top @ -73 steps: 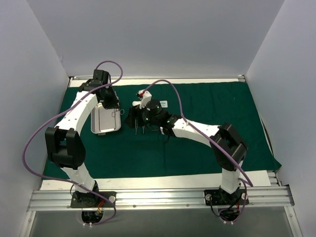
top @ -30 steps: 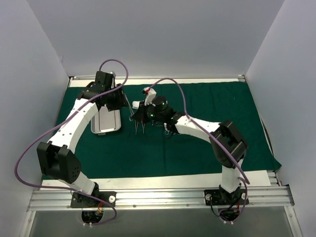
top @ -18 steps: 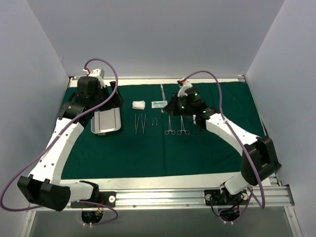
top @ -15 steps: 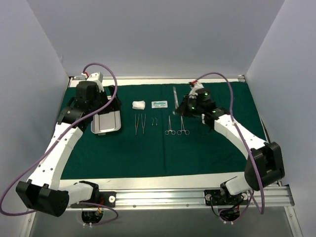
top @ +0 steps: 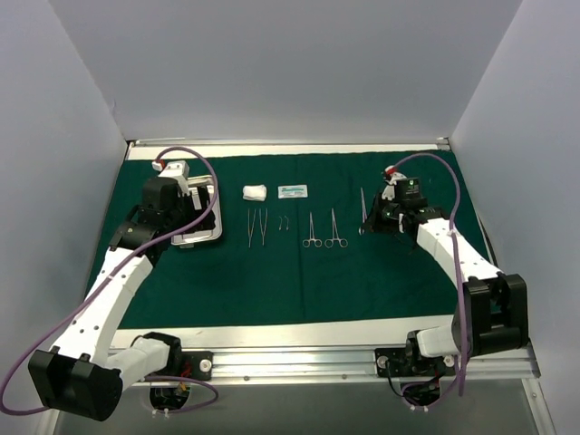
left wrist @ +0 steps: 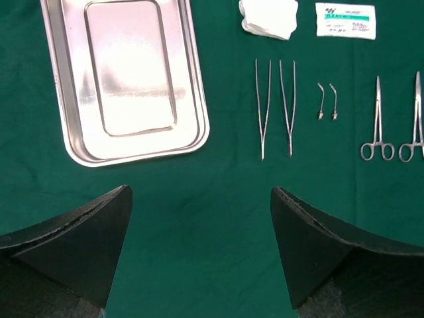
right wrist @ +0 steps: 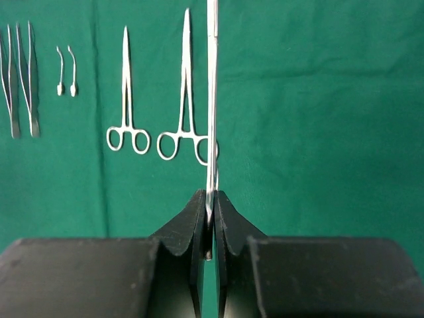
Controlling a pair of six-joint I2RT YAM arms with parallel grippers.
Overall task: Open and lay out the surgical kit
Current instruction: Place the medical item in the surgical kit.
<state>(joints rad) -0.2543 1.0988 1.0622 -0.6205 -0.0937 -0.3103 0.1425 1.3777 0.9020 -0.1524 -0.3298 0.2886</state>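
The surgical kit lies spread on its dark green cloth (top: 272, 272). A steel tray (left wrist: 126, 79) sits far left, empty. To its right lie the white gauze (left wrist: 268, 16), the small packet (left wrist: 344, 20), two pairs of tweezers (left wrist: 275, 109), two small hooks (left wrist: 326, 103) and two ring-handled forceps (right wrist: 127, 99). My left gripper (left wrist: 199, 192) hovers open over bare cloth near the tray, holding nothing. My right gripper (right wrist: 209, 199) is shut on a thin silver instrument (right wrist: 212, 99), just right of the forceps (top: 336, 228); the instrument (top: 362, 210) points to the far side.
White table margin (top: 272, 335) borders the cloth at the near edge, with the aluminium rail (top: 290, 362) and arm bases below it. Grey walls close in on the left, right and far sides. Purple cables loop over both arms.
The right gripper has carried the thin instrument rightwards, from the middle to beyond the forceps. The left arm stayed near the tray, and its jaws opened wide.
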